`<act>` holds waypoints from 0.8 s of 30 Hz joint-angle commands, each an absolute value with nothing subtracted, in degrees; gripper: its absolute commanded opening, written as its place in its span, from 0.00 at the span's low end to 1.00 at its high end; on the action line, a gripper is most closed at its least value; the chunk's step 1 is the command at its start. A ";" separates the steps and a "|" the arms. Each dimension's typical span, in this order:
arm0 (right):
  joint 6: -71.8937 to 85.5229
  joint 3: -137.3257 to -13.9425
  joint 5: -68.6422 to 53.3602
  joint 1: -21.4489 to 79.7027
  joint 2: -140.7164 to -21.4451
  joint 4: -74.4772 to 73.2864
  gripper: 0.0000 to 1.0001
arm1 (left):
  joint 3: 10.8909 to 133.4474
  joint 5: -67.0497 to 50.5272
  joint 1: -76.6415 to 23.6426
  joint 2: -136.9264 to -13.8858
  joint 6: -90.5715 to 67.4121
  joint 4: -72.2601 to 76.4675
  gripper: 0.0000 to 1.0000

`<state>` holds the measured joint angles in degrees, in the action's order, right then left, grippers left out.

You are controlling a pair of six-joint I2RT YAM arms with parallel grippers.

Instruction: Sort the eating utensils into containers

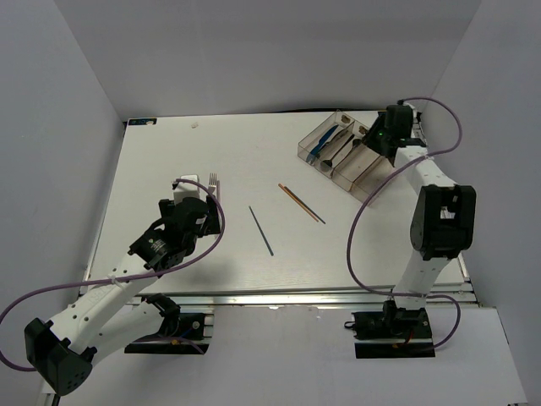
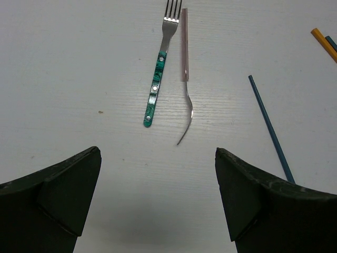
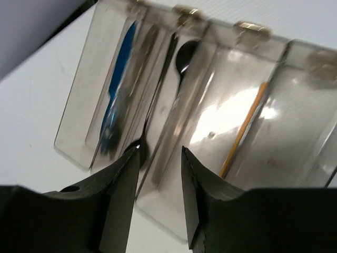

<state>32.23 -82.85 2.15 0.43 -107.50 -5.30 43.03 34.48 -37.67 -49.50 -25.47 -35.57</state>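
Note:
A teal-handled fork (image 2: 157, 79) and a pale pink-handled silver utensil (image 2: 185, 47) lie side by side on the table, just ahead of my left gripper (image 2: 158, 153), which is wide open with nothing in it. A dark chopstick (image 2: 271, 129) lies to their right, an orange one (image 2: 322, 41) farther off. At the back right my right gripper (image 3: 160, 153) hovers open with nothing between its jaws, over the containers (image 3: 71, 124). In them lie a blue knife (image 3: 116, 100), black spoons (image 3: 185, 52) and an orange chopstick (image 3: 245, 129).
In the top view the containers (image 1: 306, 153) stand slanted at the table's back right, the fork (image 1: 213, 179) left of centre. A dark chopstick (image 1: 261, 230) and an orange-and-dark pair (image 1: 301, 203) lie mid-table. White walls enclose three sides.

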 commanded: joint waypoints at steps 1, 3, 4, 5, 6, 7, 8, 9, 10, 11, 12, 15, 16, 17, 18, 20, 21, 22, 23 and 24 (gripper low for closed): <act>24.45 -85.17 11.04 10.50 -100.47 -14.38 0.43 | 43.77 34.98 -37.79 -48.69 -25.31 -35.07 0.98; 19.35 -82.89 12.56 15.01 -98.88 -16.07 0.44 | 43.77 35.51 -37.79 -48.60 -25.57 -35.33 0.98; 18.20 -82.01 12.57 19.12 -97.57 -17.48 0.46 | 43.77 36.12 -37.71 -48.60 -25.75 -35.42 0.98; 15.32 -79.48 11.70 20.90 -96.95 -17.23 0.52 | 43.77 36.30 -37.71 -48.60 -25.84 -35.59 0.98; 14.42 -78.67 9.51 23.96 -96.77 -17.66 0.53 | 43.77 36.30 -37.71 -48.52 -25.93 -35.60 0.98; 13.63 -78.14 8.01 25.30 -96.94 -18.19 0.62 | 43.86 36.39 -37.71 -48.52 -25.93 -35.60 0.98; 11.53 -77.44 6.26 26.44 -97.29 -18.89 0.62 | 43.77 36.30 -37.79 -48.52 -25.93 -35.51 0.98; 10.82 -77.43 5.11 28.80 -97.82 -19.33 0.62 | 43.86 36.30 -37.79 -48.52 -25.93 -35.51 0.98; 9.85 -77.34 5.45 29.96 -99.04 -19.51 0.61 | 43.77 36.21 -37.79 -48.60 -25.93 -35.51 0.98; 8.89 -77.26 5.88 30.84 -99.84 -19.34 0.60 | 43.77 36.21 -37.79 -48.60 -25.93 -35.59 0.98; 7.57 -77.69 6.50 32.15 -100.71 -19.34 0.57 | 43.77 36.21 -37.79 -48.52 -25.93 -35.60 0.98; 6.42 -80.32 6.50 33.22 -106.41 -21.88 0.42 | 43.86 36.30 -37.79 -48.17 -25.93 -35.60 0.98; 5.81 -80.59 6.33 33.40 -107.22 -21.80 0.40 | 43.77 36.21 -37.79 -48.08 -25.93 -35.60 0.98; 5.37 -80.86 6.85 33.57 -108.10 -21.45 0.38 | 43.77 36.12 -37.79 -47.99 -25.93 -35.51 0.98; 4.75 -81.56 7.12 33.66 -109.93 -21.71 0.36 | 43.68 36.04 -37.79 -47.81 -25.84 -35.42 0.98; 4.22 -82.26 7.03 33.84 -111.61 -22.06 0.35 | 43.59 35.69 -37.79 -47.64 -25.67 -35.16 0.98; 4.22 -82.61 7.21 33.75 -113.01 -22.15 0.34 | 43.59 35.42 -37.79 -47.64 -25.66 -35.07 0.98; 4.04 -82.97 7.12 33.75 -113.55 -22.15 0.35 | 43.59 35.33 -37.79 -47.72 -25.66 -35.07 0.98; 3.96 -83.14 7.12 33.75 -114.08 -22.15 0.34 | 43.59 35.25 -37.79 -47.72 -25.58 -35.07 0.98; 3.78 -83.23 7.03 33.84 -114.78 -22.15 0.34 | 43.59 35.16 -37.79 -47.81 -25.58 -35.07 0.98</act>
